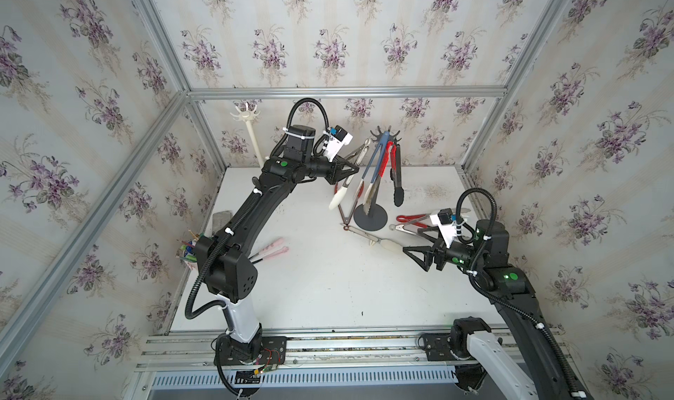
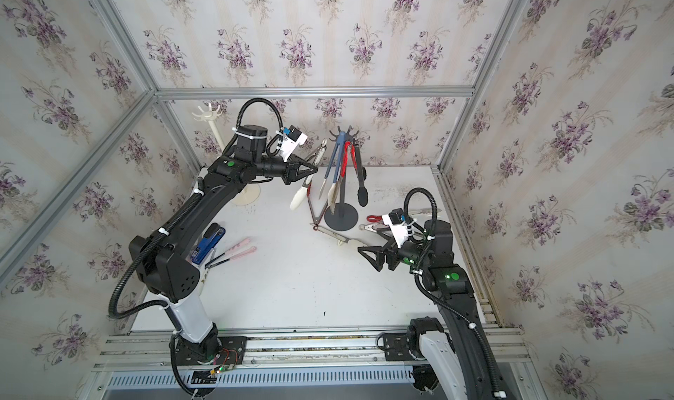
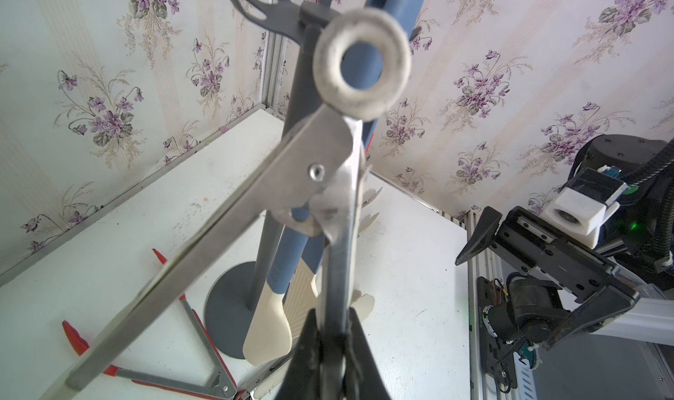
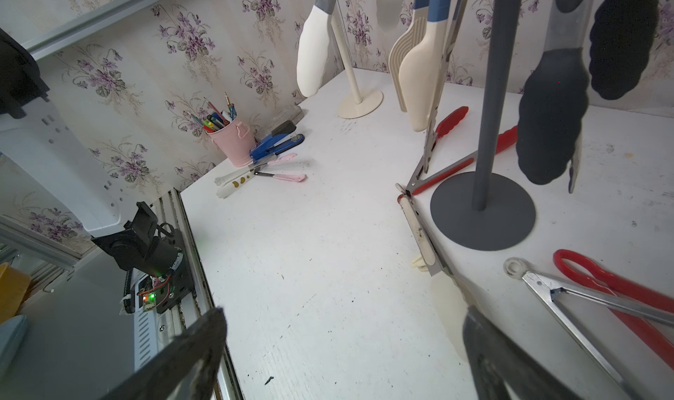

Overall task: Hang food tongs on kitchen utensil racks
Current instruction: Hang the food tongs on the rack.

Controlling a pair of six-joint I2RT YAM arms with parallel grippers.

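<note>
My left gripper [image 1: 353,169] is shut on one arm of steel tongs with white tips [image 1: 336,197], held up in the air just left of the dark grey rack [image 1: 386,135]. In the left wrist view the tongs' white ring [image 3: 361,66] hangs close to that rack's hooks [image 3: 271,11]. Blue tongs [image 1: 375,157], red tongs [image 1: 389,154] and black tongs [image 1: 397,183] hang from this rack. The cream-white rack [image 1: 248,117] stands at the back left with bare hooks. My right gripper [image 1: 415,258] is open and holds nothing, high above the table by white-tipped tongs [image 1: 386,245].
More tongs lie on the table: a red-tipped pair [image 1: 344,212] by the grey base [image 1: 379,221], and a red pair [image 4: 601,281] with a steel ringed pair [image 4: 569,299] to the right. A pink pen cup [image 4: 229,143], blue stapler [image 4: 273,144] and pink utensils [image 1: 271,250] sit at the left.
</note>
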